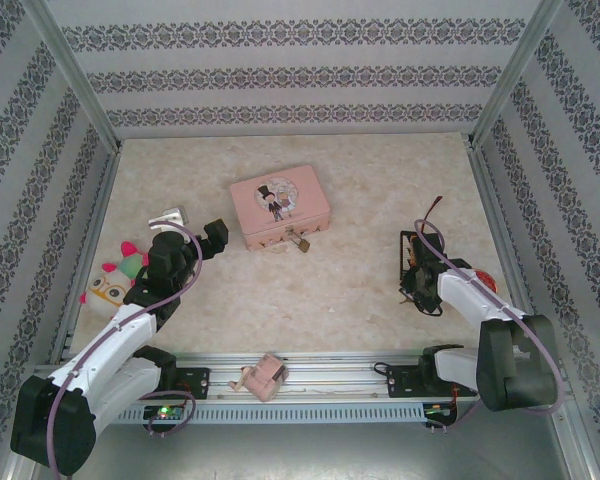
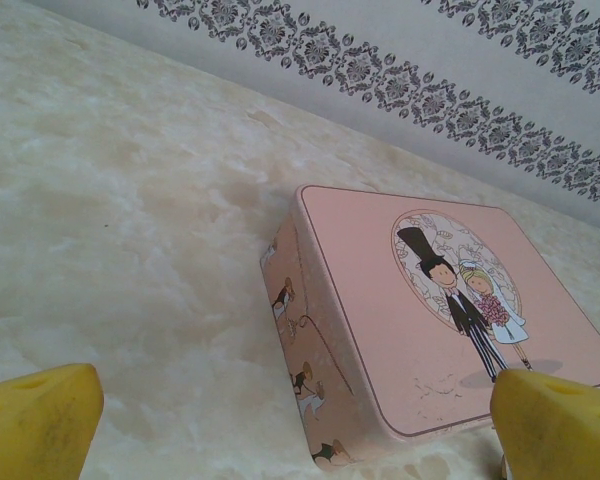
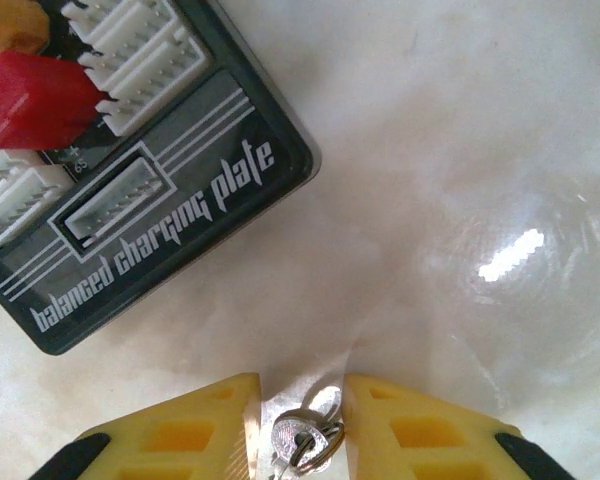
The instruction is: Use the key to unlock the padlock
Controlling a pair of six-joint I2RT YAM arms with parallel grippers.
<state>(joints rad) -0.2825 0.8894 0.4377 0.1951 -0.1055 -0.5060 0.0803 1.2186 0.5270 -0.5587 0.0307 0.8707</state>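
From the top external camera, take the pink tin as your mark: the padlock sits against the middle of its near side, a small brass body whose long axis is too small to read here. Your left gripper hovers just off the tin's near-left corner, about a tin's width left of the lock. Your right gripper is well to the right of the tin and a little nearer the bases, down by the black charging plate. So the lock lies to the left of the right gripper and slightly farther out, and the left arm is the closer one. In the left wrist view, its yellow fingers stand wide apart with nothing between them, and the tin's picture lid lies ahead, corner toward you. In the right wrist view, the right gripper is closing on the key, its silvery head and ring between the pads. The blade runs out of frame, so you cannot tell which way it points. I judge the next move is to grip the key and carry it leftward to the tin's near side, while the left gripper steadies the lock.
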